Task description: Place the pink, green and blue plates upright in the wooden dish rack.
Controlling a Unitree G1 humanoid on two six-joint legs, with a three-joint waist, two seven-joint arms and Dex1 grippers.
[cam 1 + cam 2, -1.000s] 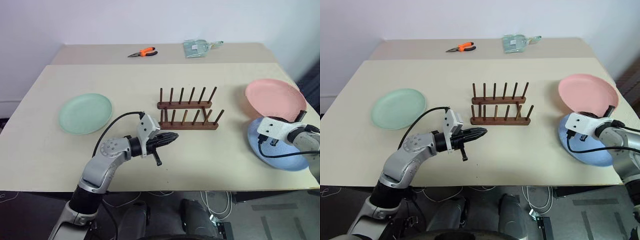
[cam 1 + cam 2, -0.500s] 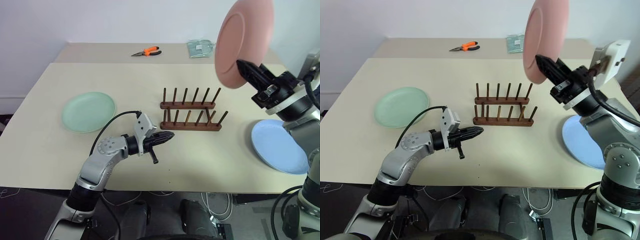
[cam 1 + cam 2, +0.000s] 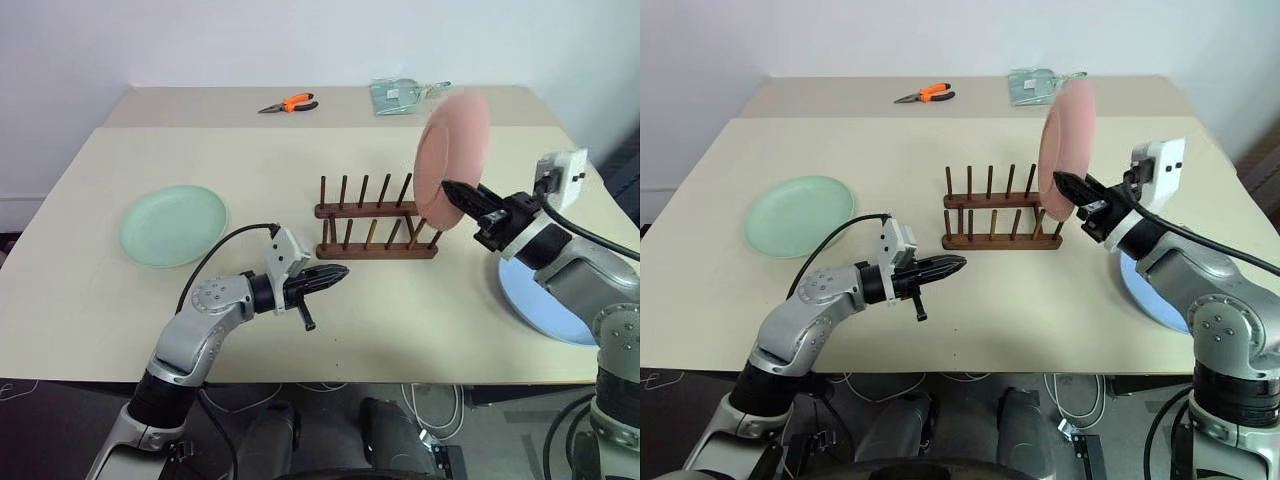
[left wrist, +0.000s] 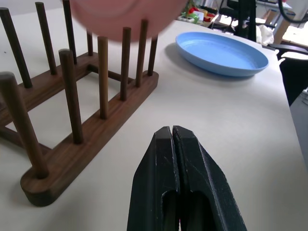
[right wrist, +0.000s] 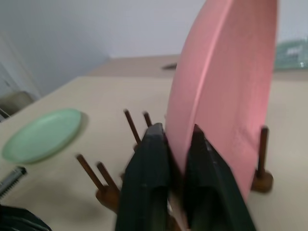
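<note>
From the left eye view, the pink plate (image 3: 452,162) is held up on its edge by the right gripper (image 3: 462,194), just over the right end of the wooden dish rack (image 3: 376,222). It is held this way so that its rim can be slid down between the pegs. The green plate (image 3: 172,224) is lying flat on the desk (image 3: 300,160), well apart from the rack, and the blue plate (image 3: 545,305) is lying flat near the right edge; both are waiting their turn. The left gripper (image 3: 335,273) is kept low in front of the rack, out of the way. From the left wrist view, the left jaws are seen pressed together with nothing between them, and the rack pegs are seen close ahead. From the right wrist view, the right jaws are clamped on the rim of the pink plate, one on each face, so the plate cannot tip over. The next job is judged to be lining the rim up with a gap between pegs.
</note>
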